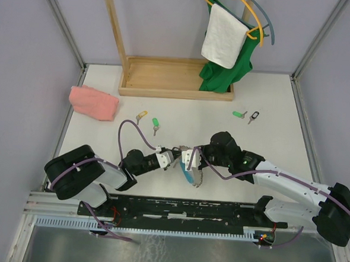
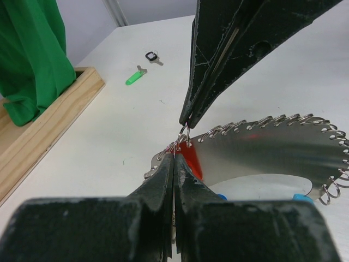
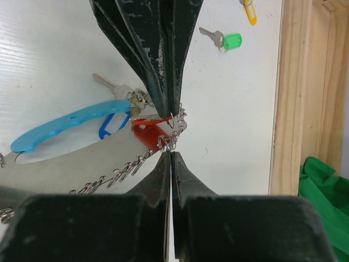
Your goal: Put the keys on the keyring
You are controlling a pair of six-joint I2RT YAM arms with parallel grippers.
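The keyring lies between my two grippers: a long light-blue plastic piece (image 3: 65, 128), a curved silver piece (image 2: 272, 147) edged with small rings, and a silver key (image 3: 109, 84). In the top view the light-blue piece (image 1: 187, 177) shows just below the fingertips. My left gripper (image 2: 174, 156) is shut on the small ring of the red-tagged key (image 3: 148, 126), right at the keyring's end. My right gripper (image 3: 171, 152) is shut on a ring of the keyring's chain (image 3: 117, 174), tip to tip with the left gripper (image 1: 177, 156). The right gripper (image 1: 189, 159) almost touches it.
Loose keys lie further back: a yellow-tagged key (image 1: 141, 115), a green-tagged key (image 1: 155, 123), another green-tagged key (image 1: 239, 114) and a black-tagged key (image 1: 254, 116). A pink cloth (image 1: 93, 102) lies at the left. A wooden rack base (image 1: 175, 77) holds a green garment (image 1: 223, 71) and a white towel (image 1: 224, 36).
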